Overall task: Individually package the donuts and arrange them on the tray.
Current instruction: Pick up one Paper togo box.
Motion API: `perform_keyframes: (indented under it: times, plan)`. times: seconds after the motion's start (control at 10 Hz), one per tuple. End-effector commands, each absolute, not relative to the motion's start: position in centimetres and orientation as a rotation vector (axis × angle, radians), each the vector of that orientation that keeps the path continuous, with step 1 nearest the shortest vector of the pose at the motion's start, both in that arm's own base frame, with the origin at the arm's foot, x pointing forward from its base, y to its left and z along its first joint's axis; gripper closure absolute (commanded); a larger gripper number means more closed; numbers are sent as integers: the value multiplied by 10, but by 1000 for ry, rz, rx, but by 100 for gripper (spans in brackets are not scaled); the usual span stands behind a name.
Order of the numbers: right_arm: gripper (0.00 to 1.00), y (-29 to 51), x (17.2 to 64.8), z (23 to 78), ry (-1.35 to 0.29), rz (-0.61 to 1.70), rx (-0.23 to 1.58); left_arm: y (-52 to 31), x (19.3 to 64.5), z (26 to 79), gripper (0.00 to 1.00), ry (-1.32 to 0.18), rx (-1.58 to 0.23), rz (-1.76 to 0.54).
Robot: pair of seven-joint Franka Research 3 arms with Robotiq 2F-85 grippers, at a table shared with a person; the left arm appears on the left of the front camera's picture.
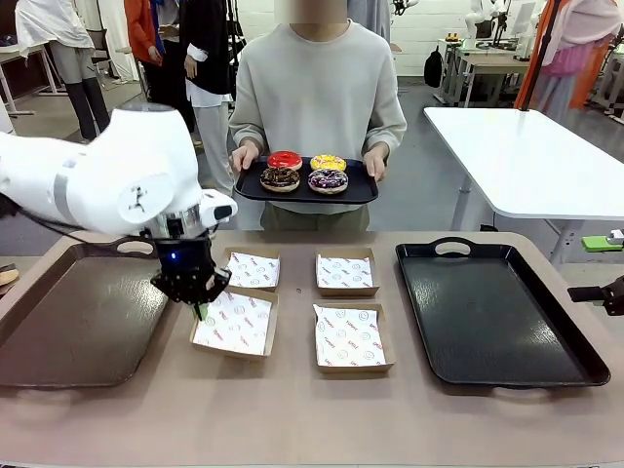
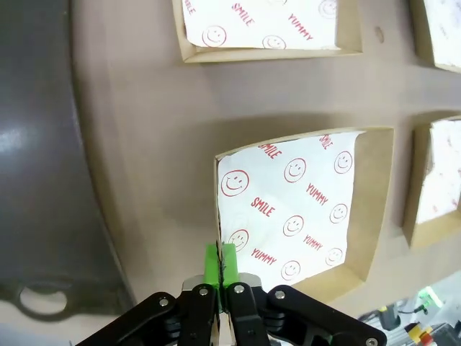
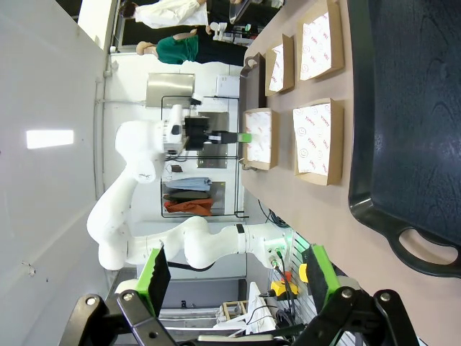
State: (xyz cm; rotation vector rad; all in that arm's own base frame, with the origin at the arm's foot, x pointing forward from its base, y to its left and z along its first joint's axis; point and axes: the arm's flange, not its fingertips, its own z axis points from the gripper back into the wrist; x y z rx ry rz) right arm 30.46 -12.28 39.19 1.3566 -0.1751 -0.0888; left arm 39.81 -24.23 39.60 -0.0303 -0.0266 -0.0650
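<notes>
1. The red donut [image 1: 285, 159], yellow donut [image 1: 328, 162], chocolate donut [image 1: 280, 178] and purple donut [image 1: 328, 180] all sit unwrapped on a small black tray [image 1: 356, 192]. A person holds this tray in both hands at the far side of the table [image 1: 292, 409].
2. No donut is packaged and none is on a table tray, so the task looks barely begun.
3. Four paper-lined cardboard boxes lie ready mid-table: the near-left box [image 1: 237, 324], the near-right box [image 1: 350, 338], the far-left box [image 1: 253, 270] and the far-right box [image 1: 345, 273]. All are empty.
4. The left gripper [image 1: 200, 304] is down at the near-left box's outer edge. In its wrist view the green pads [image 2: 211, 261] are pressed together on the box's wall and liner, so it seems to be pinching that rim.
5. The right gripper [image 3: 236, 272] hangs back at the table's right edge with its fingers wide apart, holding nothing.
6. The large black tray [image 1: 497, 327] on the right and the dark tray [image 1: 68, 327] on the left are both bare. All four placements remain to be done.
</notes>
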Motion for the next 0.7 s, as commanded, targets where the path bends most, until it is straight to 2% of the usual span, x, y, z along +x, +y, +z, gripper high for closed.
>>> perform_keyframes:
  times: [0.0, 0.3, 0.4, 0.6]
  plan:
    - [0, -124, 303, 391, -177, -89, 1365, -248, 390, 449, 100, -48, -24, -19]
    - [0, -124, 303, 391, -177, -89, 1365, -247, 382, 500, 100, -87, -58, -1]
    - [0, -124, 303, 391, -177, -89, 1365, -246, 386, 482, 100, -79, -35, -35]
    - [0, -124, 303, 391, -177, -89, 1365, -246, 386, 482, 100, -79, -35, -35]
